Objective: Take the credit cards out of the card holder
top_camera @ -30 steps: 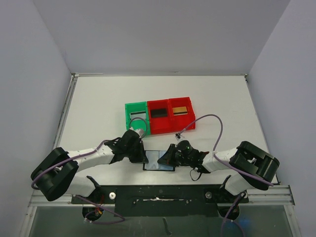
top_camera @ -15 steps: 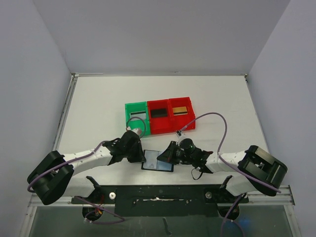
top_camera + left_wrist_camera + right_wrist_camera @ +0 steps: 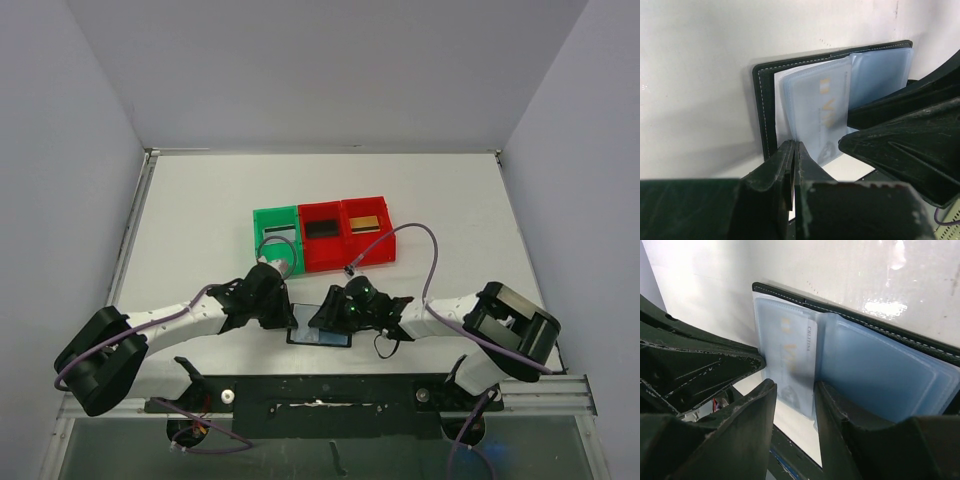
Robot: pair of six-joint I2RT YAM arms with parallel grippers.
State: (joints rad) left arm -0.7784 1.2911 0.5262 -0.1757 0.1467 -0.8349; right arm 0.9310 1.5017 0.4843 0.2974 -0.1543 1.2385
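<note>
The card holder (image 3: pixel 322 333) lies open near the front edge, black cover (image 3: pixel 765 110) under glossy grey-blue sleeves (image 3: pixel 880 375). One pale credit card with gold print (image 3: pixel 790 352) sits inside the left sleeve (image 3: pixel 820 110). My left gripper (image 3: pixel 792 147) is shut, its tips at the holder's left cover edge (image 3: pixel 291 318). My right gripper (image 3: pixel 792 390) is open and stands astride the lower edge of that sleeved card, close beside the left gripper (image 3: pixel 326 317). Three more credit cards lie in the bins: silvery-grey (image 3: pixel 279 233), black (image 3: pixel 322 229), gold (image 3: pixel 368 223).
A green bin (image 3: pixel 260 240) and two red bins (image 3: pixel 322 258) (image 3: pixel 388 240) stand in a row just beyond the grippers. Purple cables loop above both wrists. The black mounting rail (image 3: pixel 320 390) runs along the near edge.
My right gripper has gone from shut to open and slid left over the holder's left sleeve. The left gripper stays shut at the cover edge.
</note>
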